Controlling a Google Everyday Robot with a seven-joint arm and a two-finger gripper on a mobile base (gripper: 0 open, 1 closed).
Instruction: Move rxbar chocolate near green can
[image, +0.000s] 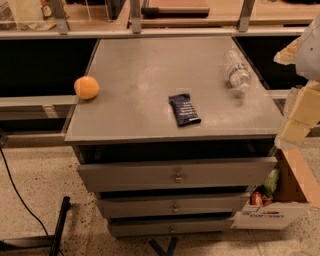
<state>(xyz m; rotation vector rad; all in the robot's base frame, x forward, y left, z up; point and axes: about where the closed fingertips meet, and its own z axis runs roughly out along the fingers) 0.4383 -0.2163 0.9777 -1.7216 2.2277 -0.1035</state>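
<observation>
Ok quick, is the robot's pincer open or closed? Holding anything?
Pincer: at the right edge, beside the cabinet top; open. The rxbar chocolate lies on that top, not held.

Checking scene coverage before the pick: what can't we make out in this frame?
- Gripper: camera view, right edge beside the cabinet top, partly cut off by the frame.
- Green can: none on that top; a green item in the floor box is half hidden by its wall.
- Rxbar chocolate lettering: too small to read.
</observation>
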